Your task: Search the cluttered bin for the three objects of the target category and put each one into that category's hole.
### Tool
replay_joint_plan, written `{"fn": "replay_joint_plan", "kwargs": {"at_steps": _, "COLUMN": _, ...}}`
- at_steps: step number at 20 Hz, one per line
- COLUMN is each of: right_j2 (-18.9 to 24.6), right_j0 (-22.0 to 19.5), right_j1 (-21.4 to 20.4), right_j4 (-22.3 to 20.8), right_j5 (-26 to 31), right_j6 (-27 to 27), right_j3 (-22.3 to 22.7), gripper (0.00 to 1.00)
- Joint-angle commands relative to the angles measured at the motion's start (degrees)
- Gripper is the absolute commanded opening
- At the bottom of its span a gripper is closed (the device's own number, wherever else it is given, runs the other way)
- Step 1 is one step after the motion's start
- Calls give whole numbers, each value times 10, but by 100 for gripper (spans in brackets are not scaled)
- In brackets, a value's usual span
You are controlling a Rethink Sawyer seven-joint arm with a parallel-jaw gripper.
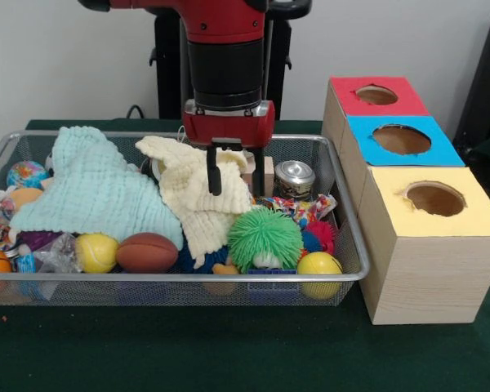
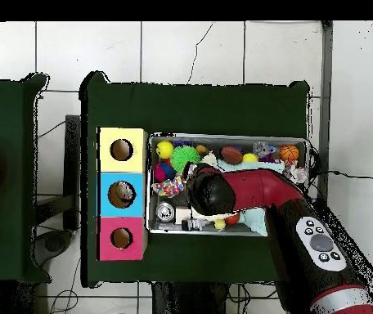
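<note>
While the arm hangs over the bin, the gripper reaches down with its claw wide, one finger on the cream cloth.

Both black fingers stand apart and hold nothing; the other drops just beside a silver can. Bin sits on the green table, left of three boxes with red, blue and yellow holed tops. Inside lie a mint cloth, a green spiky ball, a small brown football and two yellow balls. Overhead, the arm covers the bin's middle.
</note>
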Motion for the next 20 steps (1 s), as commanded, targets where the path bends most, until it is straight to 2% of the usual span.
{"fn": "replay_joint_plan", "kwargs": {"at_steps": 1, "right_j2": 44, "right_j0": -35, "right_j1": 24, "right_j4": -56, "right_j5": 64, "right_j6": -166, "right_j3": -63, "gripper": 100}}
{"fn": "replay_joint_plan", "kwargs": {"at_steps": 6, "right_j2": 57, "right_j0": -56, "right_j1": 15, "right_j4": -63, "right_j5": 90, "right_j6": -191, "right_j3": -65, "gripper": 100}}
{"fn": "replay_joint_plan", "kwargs": {"at_steps": 9, "right_j2": 52, "right_j0": -61, "right_j1": 3, "right_j4": -88, "right_j5": 91, "right_j6": -196, "right_j3": -67, "gripper": 100}}
{"fn": "replay_joint_plan", "kwargs": {"at_steps": 14, "right_j2": 70, "right_j0": -86, "right_j1": -4, "right_j4": -105, "right_j5": 107, "right_j6": -225, "right_j3": -75, "gripper": 100}}
{"fn": "replay_joint_plan", "kwargs": {"at_steps": 20, "right_j2": 99, "right_j0": -116, "right_j1": 13, "right_j4": -122, "right_j5": 119, "right_j6": -264, "right_j3": -96, "gripper": 100}}
